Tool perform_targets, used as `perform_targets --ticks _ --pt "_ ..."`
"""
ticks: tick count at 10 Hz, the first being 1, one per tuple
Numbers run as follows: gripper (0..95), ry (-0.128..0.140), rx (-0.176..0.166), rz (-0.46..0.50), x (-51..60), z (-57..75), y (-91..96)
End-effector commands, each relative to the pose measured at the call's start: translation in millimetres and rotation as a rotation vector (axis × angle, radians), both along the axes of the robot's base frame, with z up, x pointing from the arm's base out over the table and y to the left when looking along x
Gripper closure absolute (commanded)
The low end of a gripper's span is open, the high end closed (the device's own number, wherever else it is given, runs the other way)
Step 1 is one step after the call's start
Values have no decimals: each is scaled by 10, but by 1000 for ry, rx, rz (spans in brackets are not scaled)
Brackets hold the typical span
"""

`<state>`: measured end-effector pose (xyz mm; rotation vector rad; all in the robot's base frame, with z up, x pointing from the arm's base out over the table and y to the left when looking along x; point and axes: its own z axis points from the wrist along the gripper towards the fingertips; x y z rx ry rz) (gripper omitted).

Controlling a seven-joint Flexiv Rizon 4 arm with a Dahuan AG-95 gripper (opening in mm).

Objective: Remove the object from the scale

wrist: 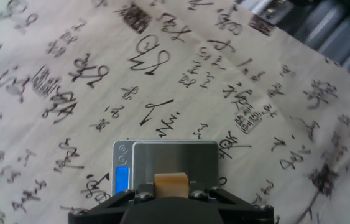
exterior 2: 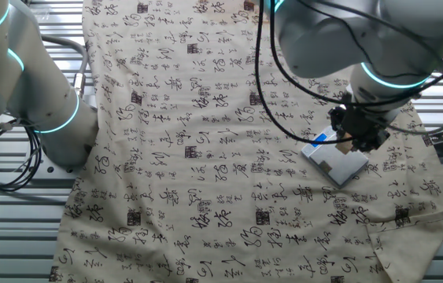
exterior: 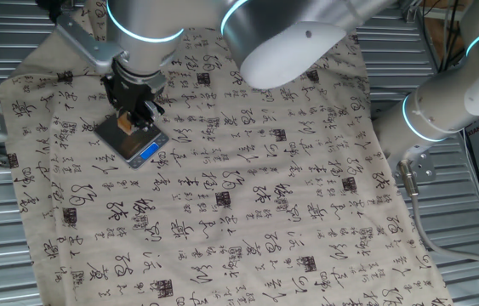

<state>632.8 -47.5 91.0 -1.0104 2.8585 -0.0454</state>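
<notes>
You had the black two-finger gripper (exterior: pixel 130 115) down over the flat, thin rectangular pocket scale (exterior: pixel 134 141), which lay on the beige cloth printed with black calligraphy (exterior: pixel 248 195) that covered the table; in one fixed view the scale sat near the far left corner of the cloth, and in the other fixed view (exterior 2: pixel 335 158) it sat toward the right edge; its blue-lit display strip (exterior: pixel 148 153) pointed toward the middle of the cloth in both. The small tan wooden-looking cube (wrist: pixel 171 185) was held in the air above the dark grey weighing plate (wrist: pixel 175 158), at the end of the plate nearest the hand camera; in the hand view it sat between the two black fingers (wrist: pixel 106 202), whose inner faces lay just beside its left and right sides; you could not tell from that view whether they pressed on it or merely flanked it, since the contact line fell at the lower edge of the picture. In one fixed view a sliver of tan (exterior: pixel 125 121) showed under the gripper, above the plate; in the other fixed view the gripper (exterior 2: pixel 359 134) hid only part of the cube. The cube looked lifted rather than seated on the plate; the scale lay flat on the cloth; the display (wrist: pixel 122 179) glowed blue at the left of the plate in the hand view. The silver robot arm (exterior: pixel 282 34) reached in over the cloth from the far right side.
</notes>
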Motion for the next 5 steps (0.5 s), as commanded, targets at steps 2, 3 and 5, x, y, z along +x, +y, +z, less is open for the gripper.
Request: perform_targets --ticks 2,3,5 --pt "950 -8 54 -293 4 96 1" --pt "950 -6 58 -330 2 123 4" --pt "950 6 74 -434 -6 128 4"
